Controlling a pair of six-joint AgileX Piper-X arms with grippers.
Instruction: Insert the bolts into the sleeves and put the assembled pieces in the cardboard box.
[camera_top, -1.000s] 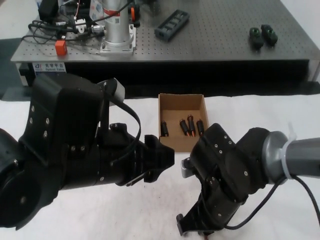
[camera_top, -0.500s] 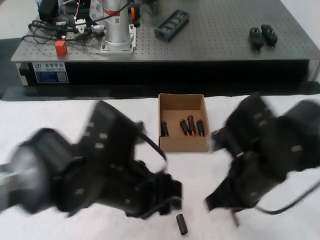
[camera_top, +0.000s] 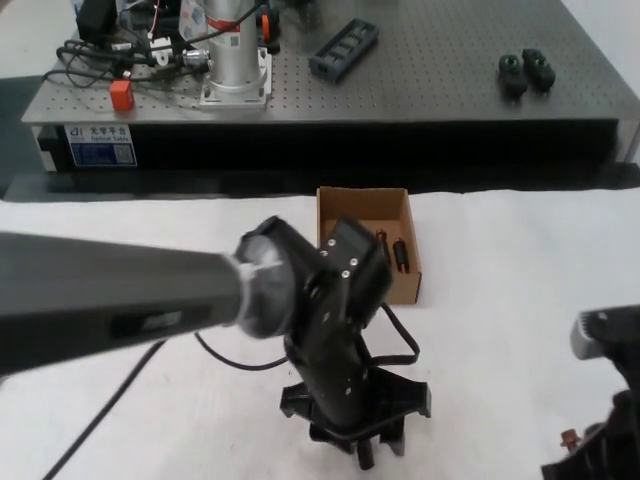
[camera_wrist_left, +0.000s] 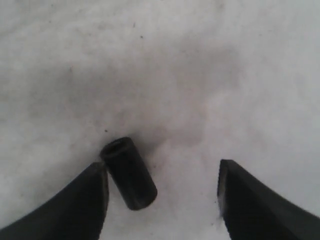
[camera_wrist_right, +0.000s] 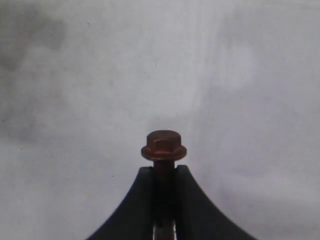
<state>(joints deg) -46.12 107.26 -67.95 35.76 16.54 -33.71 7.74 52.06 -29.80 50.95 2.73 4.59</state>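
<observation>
On cloth (camera_wrist_left: 200, 60), our spread left gripper (camera_wrist_left: 162, 200) straddles the sleeve (camera_wrist_left: 128, 173), likely rigid and light; we'd pinch mid-barrel. Right gripper (camera_wrist_right: 164, 192) clamps a bolt (camera_wrist_right: 163, 146).

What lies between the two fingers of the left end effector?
A short black cylindrical sleeve lies on the white cloth, close beside one finger, as the left wrist view shows.

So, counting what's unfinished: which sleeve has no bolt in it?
The black sleeve lying on the white cloth inside the open left tool; its bore is empty. The assembled pieces sit in the cardboard box.
</observation>
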